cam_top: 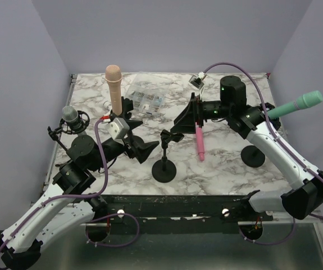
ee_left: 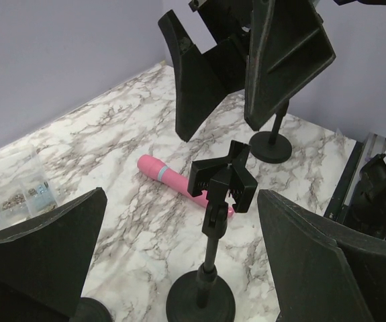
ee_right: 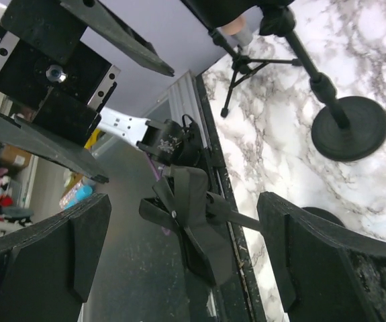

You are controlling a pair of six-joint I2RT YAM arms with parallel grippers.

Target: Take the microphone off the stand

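The pink microphone (cam_top: 199, 145) lies flat on the marble table, to the right of a small black stand (cam_top: 164, 167) whose clip (cam_top: 165, 136) is empty. In the left wrist view the microphone (ee_left: 169, 178) lies behind the stand's clip (ee_left: 223, 182). My left gripper (cam_top: 144, 151) is open and empty just left of the stand; the stand rises just beyond its fingertips (ee_left: 186, 272). My right gripper (cam_top: 181, 125) is open and empty above and right of the clip. The clip (ee_right: 194, 225) shows between its fingers (ee_right: 186, 261), untouched.
A peach microphone (cam_top: 114, 87) stands on a stand at back left. A grey microphone (cam_top: 71, 117) sits on a tripod at far left. A teal microphone (cam_top: 297, 104) sits on a stand (cam_top: 254, 156) at right. A clear parts box (cam_top: 145, 95) lies at the back.
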